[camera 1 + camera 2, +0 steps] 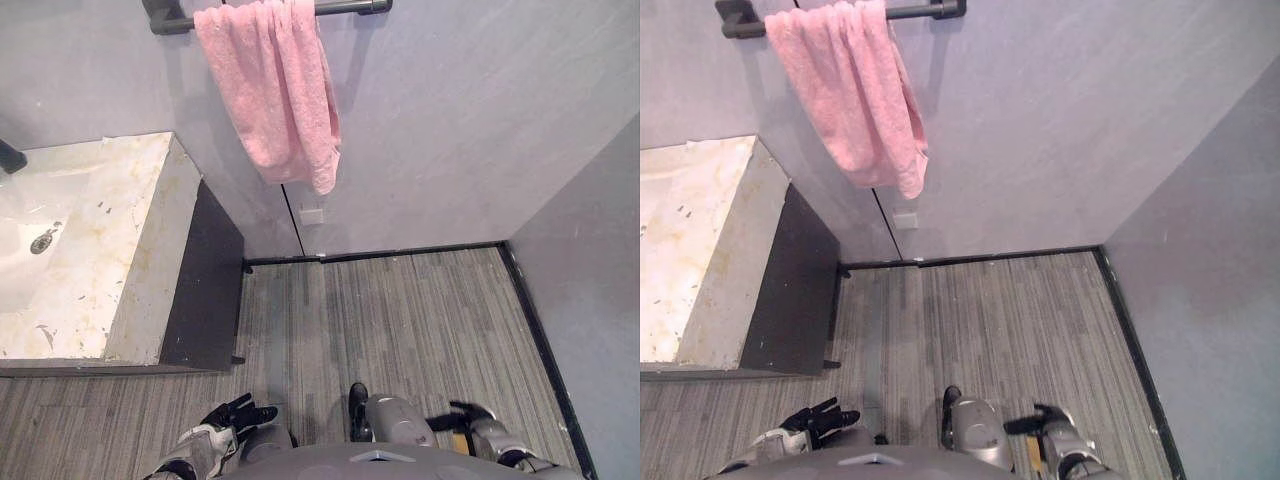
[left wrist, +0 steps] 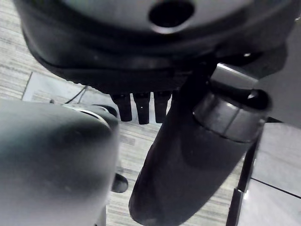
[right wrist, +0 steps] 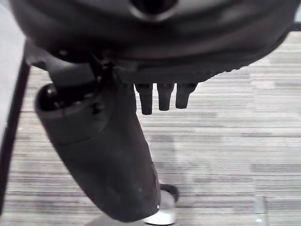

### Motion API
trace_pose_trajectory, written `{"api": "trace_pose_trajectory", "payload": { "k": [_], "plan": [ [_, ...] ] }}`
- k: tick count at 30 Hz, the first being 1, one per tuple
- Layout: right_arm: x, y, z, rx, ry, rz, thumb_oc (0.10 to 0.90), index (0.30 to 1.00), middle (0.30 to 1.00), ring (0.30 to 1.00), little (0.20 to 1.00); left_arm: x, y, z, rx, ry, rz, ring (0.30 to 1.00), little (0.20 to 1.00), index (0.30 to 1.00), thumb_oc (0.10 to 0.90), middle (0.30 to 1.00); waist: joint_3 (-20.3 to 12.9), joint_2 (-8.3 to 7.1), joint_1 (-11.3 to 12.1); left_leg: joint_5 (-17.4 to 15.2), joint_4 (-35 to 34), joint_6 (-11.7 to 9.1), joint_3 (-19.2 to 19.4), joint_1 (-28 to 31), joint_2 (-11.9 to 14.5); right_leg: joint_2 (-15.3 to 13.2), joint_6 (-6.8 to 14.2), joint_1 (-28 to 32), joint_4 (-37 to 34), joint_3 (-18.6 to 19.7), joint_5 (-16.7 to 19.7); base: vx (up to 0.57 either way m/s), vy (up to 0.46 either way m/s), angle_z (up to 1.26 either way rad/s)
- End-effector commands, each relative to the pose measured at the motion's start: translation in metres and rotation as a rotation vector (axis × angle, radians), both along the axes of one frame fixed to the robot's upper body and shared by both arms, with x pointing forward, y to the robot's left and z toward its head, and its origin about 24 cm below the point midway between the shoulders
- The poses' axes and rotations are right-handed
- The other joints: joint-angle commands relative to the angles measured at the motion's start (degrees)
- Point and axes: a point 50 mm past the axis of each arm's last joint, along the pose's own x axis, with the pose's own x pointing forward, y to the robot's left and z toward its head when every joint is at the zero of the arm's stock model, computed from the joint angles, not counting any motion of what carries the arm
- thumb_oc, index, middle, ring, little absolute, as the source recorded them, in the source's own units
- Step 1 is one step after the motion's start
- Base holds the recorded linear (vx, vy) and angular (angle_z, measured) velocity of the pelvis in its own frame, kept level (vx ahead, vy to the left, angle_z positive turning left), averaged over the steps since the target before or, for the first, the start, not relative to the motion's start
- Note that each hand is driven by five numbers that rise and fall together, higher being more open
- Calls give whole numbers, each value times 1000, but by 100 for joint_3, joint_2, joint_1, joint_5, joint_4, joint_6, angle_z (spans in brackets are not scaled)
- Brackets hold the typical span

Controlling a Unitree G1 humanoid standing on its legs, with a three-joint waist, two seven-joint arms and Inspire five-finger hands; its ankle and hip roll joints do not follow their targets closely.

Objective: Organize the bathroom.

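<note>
A pink towel (image 1: 275,90) hangs bunched over a dark rail (image 1: 345,8) on the grey wall straight ahead. To its left stands a white stained sink counter (image 1: 130,250) with a drain (image 1: 42,240). My left hand (image 1: 235,415) hangs low at the lower left, far below the towel. Its fingers (image 2: 141,108) are straight and hold nothing. My right hand (image 1: 470,412) hangs low at the lower right. Its fingers (image 3: 162,99) are also straight, with bare floor past them.
The counter's dark side panel (image 1: 205,290) drops to the grey striped floor (image 1: 400,320). A grey wall (image 1: 600,280) closes off the right side. A small white plate (image 1: 312,216) sits on the wall under the towel. A dark tap (image 1: 8,157) shows at the counter's far left.
</note>
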Motion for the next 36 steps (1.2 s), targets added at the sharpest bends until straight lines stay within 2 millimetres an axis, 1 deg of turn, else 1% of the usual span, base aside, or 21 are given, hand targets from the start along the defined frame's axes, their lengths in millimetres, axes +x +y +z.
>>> {"api": "trace_pose_trajectory", "payload": {
  "k": [1,2,3,4,5,6,8,9,11,12,13,14,15,17,19,20,21,27,31,33,36],
  "plan": [
    [-15,-18,2,-36,38,-99,800,900,900,900,900,13,10,9,63,-71,-64,900,900,900,800,900,160,37,-36,43,283,438,378,104,-195,-153,865,394,-1245,370,630,26,-89,51],
    [-14,-19,2,-34,32,-109,800,900,900,900,900,14,12,10,72,-74,-65,900,900,900,800,900,190,48,-8,87,-151,465,397,-20,-238,-136,909,496,-1329,390,634,32,-57,42],
    [-13,-20,3,-35,28,-112,800,900,900,900,900,14,14,10,80,-73,-56,900,900,900,800,900,219,57,27,187,-511,457,333,-152,-258,-118,947,585,-1393,426,629,25,-20,18],
    [-13,-20,3,-35,27,-112,800,900,900,900,900,14,15,10,84,-71,-52,900,900,900,800,900,215,57,38,229,-614,451,308,-204,-264,-115,958,594,-1409,438,628,65,-31,21],
    [-11,-20,3,-34,16,-109,800,900,900,900,900,10,19,10,102,-62,-46,900,900,900,800,900,269,90,128,462,-1190,352,118,-420,-244,-47,1001,710,-1438,469,568,93,-51,12],
    [-9,-20,4,-28,4,-107,800,900,900,900,900,5,22,9,117,-49,-39,900,900,900,800,900,312,87,188,568,-1432,294,51,-536,-193,-23,1020,791,-1448,462,513,129,-63,-10],
    [-8,-19,4,-23,-9,-107,800,900,900,900,900,-1,24,7,130,-34,-34,900,900,900,800,900,342,90,234,663,-1595,255,-19,-581,-156,4,1024,860,-1425,459,441,118,-41,-39],
    [-8,-18,4,-21,-15,-100,800,900,900,900,900,-8,27,6,136,-22,-22,900,900,900,800,900,361,93,260,727,-1624,240,-74,-610,-126,15,1016,908,-1377,470,365,147,-20,-42],
    [-10,-15,2,-14,-11,-89,800,900,900,900,900,-18,30,4,140,-6,-15,900,900,900,800,900,372,80,257,629,-1577,268,2,-575,-131,-9,1007,942,-1257,467,270,185,-15,-32],
    [-11,-14,2,-13,-8,-88,800,900,900,900,900,-18,30,3,140,-5,-16,900,900,900,800,900,373,80,241,598,-1532,274,58,-561,-135,-19,1003,946,-1231,459,254,234,49,-61],
    [-17,-13,0,-14,9,-86,800,900,900,900,900,-17,29,4,129,-7,-32,900,900,900,800,900,378,107,162,520,-1358,281,310,-533,-143,-41,990,950,-1134,428,203,226,91,-65],
    [-21,-13,0,-20,19,-88,800,900,900,900,900,-15,29,4,127,-7,-45,900,900,900,800,900,391,148,115,491,-1288,285,428,-545,-163,-27,979,936,-1033,426,142,212,94,-47],
    [-22,-13,0,-21,23,-88,800,900,900,900,900,-14,29,4,127,-7,-48,900,900,900,800,900,393,161,105,479,-1276,288,450,-552,-170,-22,977,927,-997,430,122,201,109,-12],
    [-28,-14,-1,-30,30,-104,800,900,900,900,900,-10,30,6,126,-8,-69,900,900,900,800,900,413,208,27,303,-1207,356,560,-527,-214,-34,990,839,-739,472,12,175,97,-14],
    [-30,-14,-1,-38,26,-123,800,900,900,900,900,-9,31,6,133,-8,-84,900,900,900,800,900,419,228,-22,256,-1192,374,632,-500,-225,-52,1009,789,-643,488,-11,117,60,-26],
    [-31,-15,-1,-37,27,-127,800,900,900,900,900,-8,31,7,131,-16,-86,900,900,900,800,900,423,236,-48,263,-1165,369,654,-502,-217,-58,1015,760,-598,500,-22,189,97,-24],
    [-33,-18,0,-40,32,-114,800,900,900,900,900,-2,31,9,128,-46,-75,900,900,900,800,900,469,267,-114,248,-1020,368,674,-535,-217,-82,1022,670,-449,573,-97,164,86,-22],
    [-39,-27,3,-62,27,-98,800,900,900,900,900,10,28,13,117,-96,-63,900,900,900,800,900,556,392,-210,299,-792,350,773,-635,-186,-111,993,490,-289,647,-150,84,64,-22],
    [-42,-31,4,-81,22,-97,800,900,900,900,900,8,23,12,108,-91,-74,900,900,900,800,900,568,440,-215,362,-694,338,749,-676,-203,-119,985,502,-248,662,-189,86,66,-13],
    [-43,-32,4,-91,22,-93,800,900,900,900,900,3,22,10,105,-78,-76,900,900,900,800,900,540,430,-204,259,-710,391,773,-633,-232,-141,993,520,-247,657,-195,76,59,-13],
    [-41,-33,5,-101,18,-80,800,900,900,900,900,-2,22,8,108,-58,-76,900,900,900,800,900,505,403,-138,98,-687,462,694,-608,-307,-171,1010,513,-148,626,-240,63,62,-14]
  ]
}}
